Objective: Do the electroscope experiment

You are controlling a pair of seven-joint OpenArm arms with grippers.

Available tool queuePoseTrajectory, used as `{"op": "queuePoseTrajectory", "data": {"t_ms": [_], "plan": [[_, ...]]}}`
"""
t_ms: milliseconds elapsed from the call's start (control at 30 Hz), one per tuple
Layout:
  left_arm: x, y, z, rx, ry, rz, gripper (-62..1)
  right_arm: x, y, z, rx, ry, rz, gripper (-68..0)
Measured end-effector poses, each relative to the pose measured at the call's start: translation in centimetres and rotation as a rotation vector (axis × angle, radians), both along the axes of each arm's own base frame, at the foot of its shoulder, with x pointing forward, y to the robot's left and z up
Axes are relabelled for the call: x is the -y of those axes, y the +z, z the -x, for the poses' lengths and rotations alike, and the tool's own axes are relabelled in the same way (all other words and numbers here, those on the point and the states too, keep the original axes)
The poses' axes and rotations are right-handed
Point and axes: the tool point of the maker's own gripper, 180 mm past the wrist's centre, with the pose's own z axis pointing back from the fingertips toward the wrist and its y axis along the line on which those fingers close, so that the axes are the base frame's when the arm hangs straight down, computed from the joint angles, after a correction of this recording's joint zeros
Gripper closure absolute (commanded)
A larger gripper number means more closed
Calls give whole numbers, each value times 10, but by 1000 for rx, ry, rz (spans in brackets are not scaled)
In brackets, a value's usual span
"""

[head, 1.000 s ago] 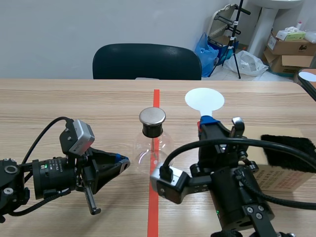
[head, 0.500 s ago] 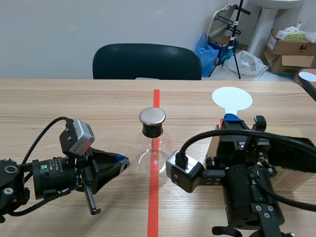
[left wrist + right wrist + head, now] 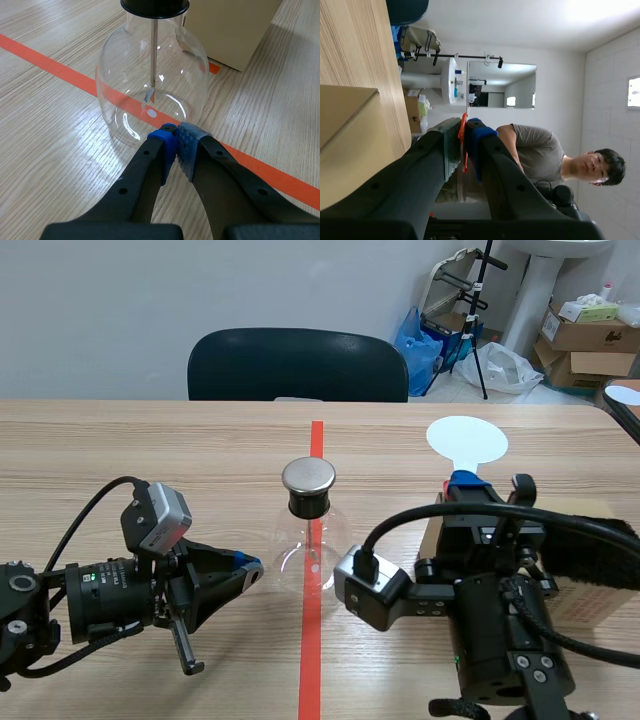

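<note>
While the wooden surface carries everything needed, the step in hand looks to be bringing the paddle to the electroscope. The cardboard box stands on the robot's right side with a black fur pad on top. The right jaws, clenched on the paddle's handle, hold its white disc level just beside that box.

The glass flask stands on the red tape line in the middle, well apart from the paddle. The left jaws are clenched on nothing, low at its base; whether they touch the glass I cannot tell.

To do this well, carry the disc to the metal cap without brushing anything, and approach from above. Leave the flask undisturbed, so the small foil leaf hangs free.
</note>
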Motion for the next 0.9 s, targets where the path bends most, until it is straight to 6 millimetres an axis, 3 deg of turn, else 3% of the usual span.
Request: {"op": "queuePoseTrajectory", "data": {"t_ms": [500, 900], "plan": [[0, 0, 0, 0, 0, 0, -30, -68, -5, 20, -22, 397, 29, -10], [0, 0, 0, 0, 0, 0, -29, -95, -8, 37, -32, 571, 42, -10]]}}
